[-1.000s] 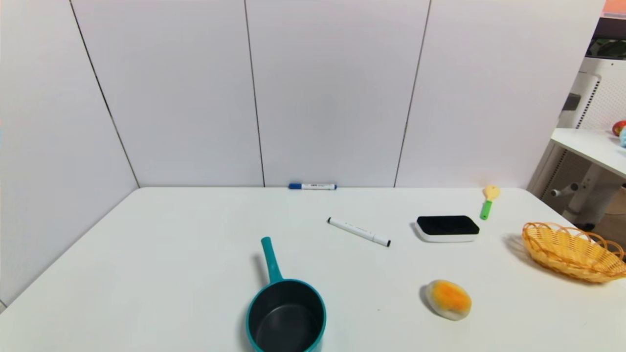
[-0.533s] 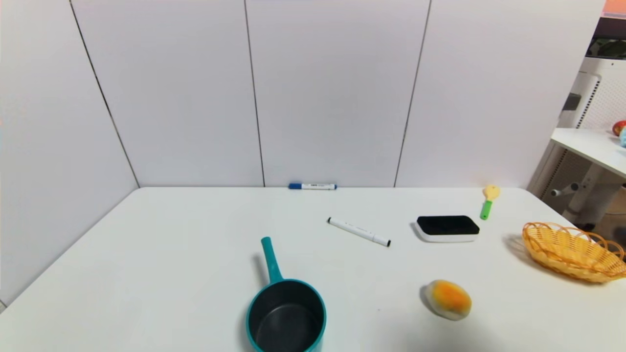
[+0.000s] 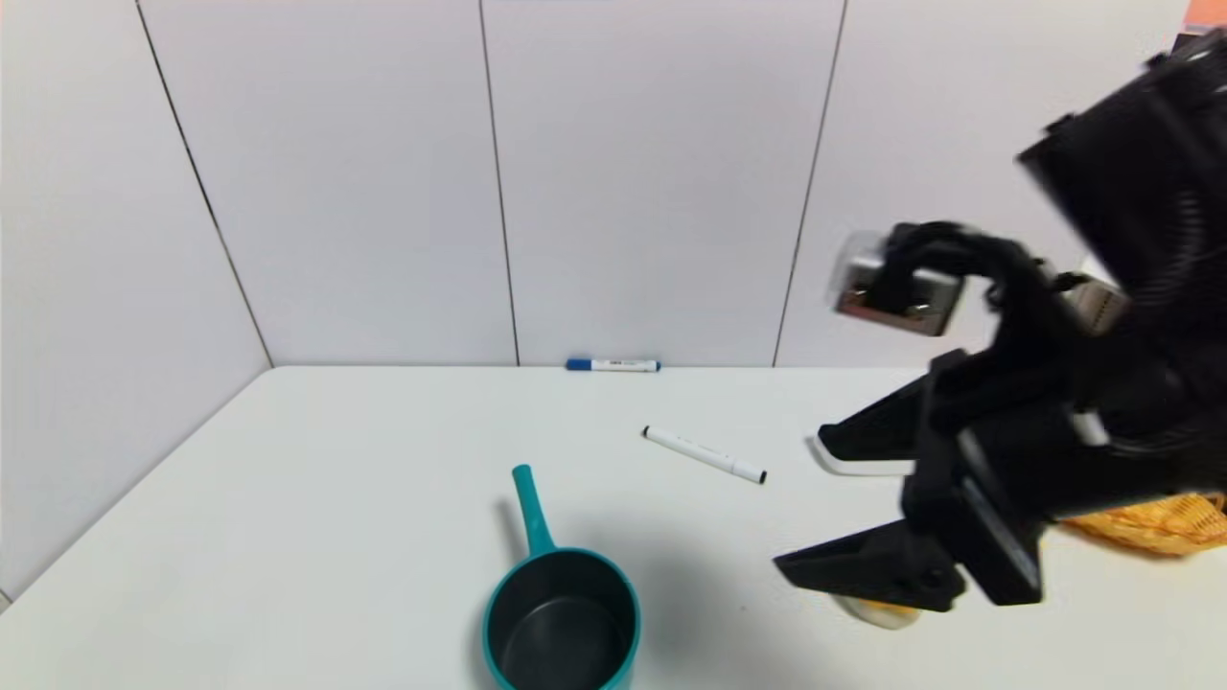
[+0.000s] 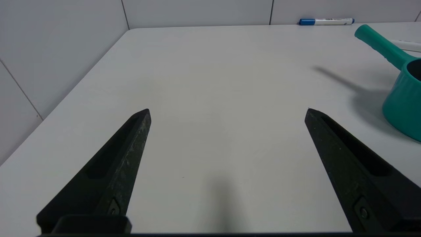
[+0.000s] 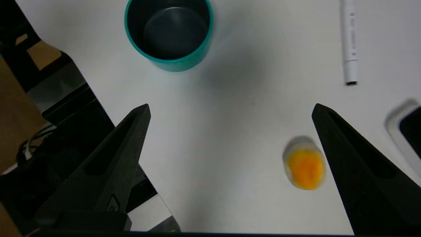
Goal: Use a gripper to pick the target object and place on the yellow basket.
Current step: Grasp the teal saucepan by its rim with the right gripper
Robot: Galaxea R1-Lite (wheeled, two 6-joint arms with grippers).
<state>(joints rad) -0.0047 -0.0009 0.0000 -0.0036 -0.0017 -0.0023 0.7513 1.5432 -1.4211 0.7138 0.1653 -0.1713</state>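
You are looking at the teal saucepan (image 3: 561,618) sitting upright on the white table (image 3: 335,517), its straight handle pointing toward the back wall; take it as the landmark. Your right gripper (image 3: 813,503) is hovering above the table to the right of the saucepan, jaws spread wide and gripping nothing, with the orange-and-cream bun (image 5: 305,168) lying on the table below it, partly hidden in the head view. The yellow basket (image 3: 1150,522) is sitting well apart from the saucepan on the far right, mostly covered by the arm. Your left gripper (image 4: 227,112) is waiting low over bare table to the left of the saucepan, jaws likewise parted and empty. Beyond the saucepan you are seeing a white marker (image 3: 705,454), a blue-capped marker (image 3: 612,365) at the wall, and a black-topped eraser (image 3: 844,455).
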